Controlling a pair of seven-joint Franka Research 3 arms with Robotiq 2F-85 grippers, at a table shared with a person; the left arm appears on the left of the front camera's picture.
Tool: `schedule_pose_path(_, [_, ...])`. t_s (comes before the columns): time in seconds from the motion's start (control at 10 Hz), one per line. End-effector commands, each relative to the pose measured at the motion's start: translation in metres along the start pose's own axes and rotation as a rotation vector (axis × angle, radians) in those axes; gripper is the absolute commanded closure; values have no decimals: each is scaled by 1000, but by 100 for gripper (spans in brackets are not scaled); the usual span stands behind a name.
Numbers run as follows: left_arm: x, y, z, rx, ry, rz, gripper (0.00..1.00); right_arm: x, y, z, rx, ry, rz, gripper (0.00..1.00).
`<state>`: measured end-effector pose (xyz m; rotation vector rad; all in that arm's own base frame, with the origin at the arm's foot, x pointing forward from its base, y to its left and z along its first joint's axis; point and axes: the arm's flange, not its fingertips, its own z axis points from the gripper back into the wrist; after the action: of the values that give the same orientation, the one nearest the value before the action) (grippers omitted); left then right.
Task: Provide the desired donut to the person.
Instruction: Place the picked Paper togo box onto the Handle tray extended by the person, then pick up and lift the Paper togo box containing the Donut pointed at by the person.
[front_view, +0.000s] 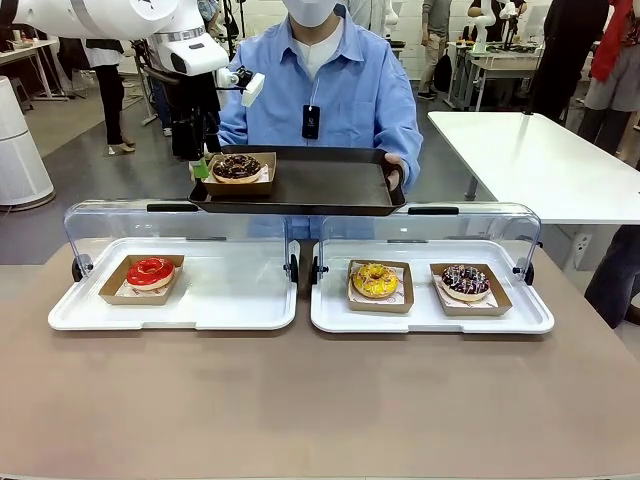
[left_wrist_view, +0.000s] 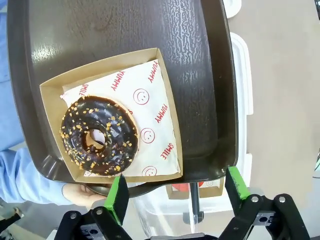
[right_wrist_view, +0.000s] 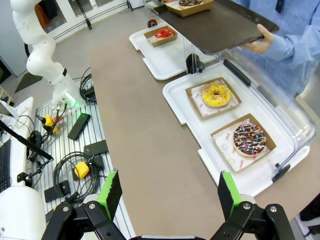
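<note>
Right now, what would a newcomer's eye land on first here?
The person holds a dark tray above the clear covers, a chocolate donut boxed at its left end, the open left gripper beside it. Nearer, a red donut sits on the left white tray, a yellow donut and a sprinkled donut on the right white tray.

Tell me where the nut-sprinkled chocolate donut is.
In the front view, the chocolate donut sits on the left end of the dark tray that the person holds, beside the left gripper.
</note>
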<state>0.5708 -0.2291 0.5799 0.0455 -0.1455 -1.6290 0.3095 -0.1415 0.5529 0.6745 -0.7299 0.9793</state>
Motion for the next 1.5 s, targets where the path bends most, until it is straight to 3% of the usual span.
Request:
schedule_pose_path(0.0, [-1, 6, 4, -15, 11, -19, 0, 0, -2, 0, 7, -20, 17, 0])
schedule_pose_path(0.3, [0, 2, 5, -56, 40, -17, 0, 0, -2, 0, 7, -20, 17, 0])
schedule_pose_path(1.4, [0, -4, 0, -30, 21, -6, 0, 0, -2, 0, 7, -20, 17, 0])
